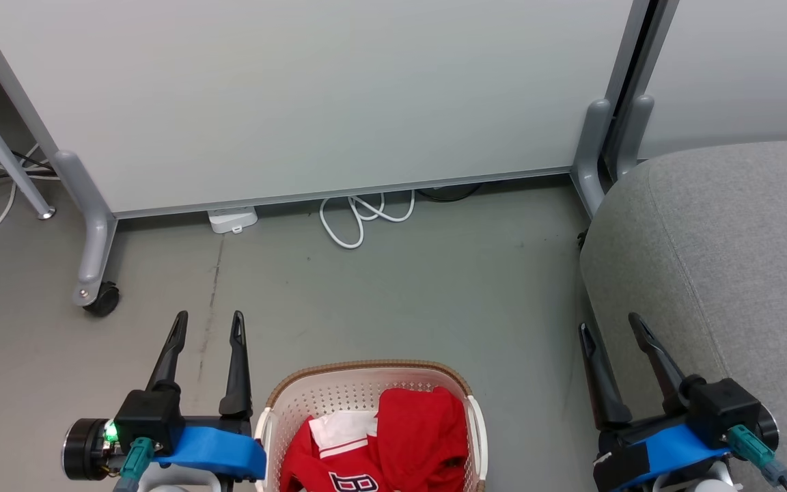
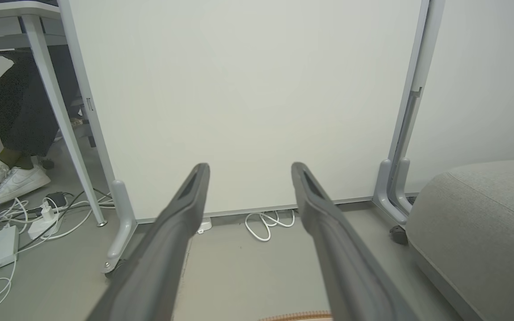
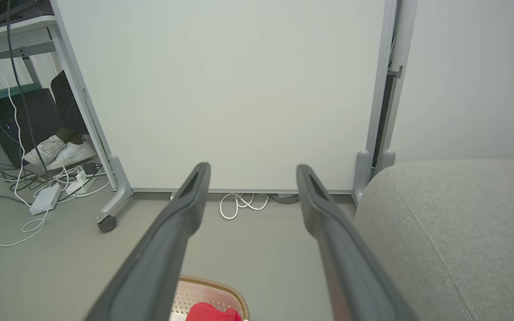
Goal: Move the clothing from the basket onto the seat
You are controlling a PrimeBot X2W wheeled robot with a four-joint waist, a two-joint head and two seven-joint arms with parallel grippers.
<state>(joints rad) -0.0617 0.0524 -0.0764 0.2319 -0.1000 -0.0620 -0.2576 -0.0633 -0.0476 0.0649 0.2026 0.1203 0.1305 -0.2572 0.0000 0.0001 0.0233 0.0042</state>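
The red jerseys (image 1: 414, 437) lie bunched in the white laundry basket (image 1: 339, 391). The basket sits on the grey floor (image 1: 400, 287) at the near edge, between the two arms. The left claw (image 1: 209, 316) hangs just left of the basket, fingers spread and empty. The right claw (image 1: 609, 322), also spread and empty, hovers by the left edge of the grey seat (image 1: 728, 253). A white cable (image 1: 359, 219) loops at the foot of the far partition (image 1: 298, 102).

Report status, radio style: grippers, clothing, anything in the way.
Left gripper open, right gripper open, both empty. Soft red jersey clothing in off-white perforated plastic basket. No obstruction seen toward large grey fabric seat.
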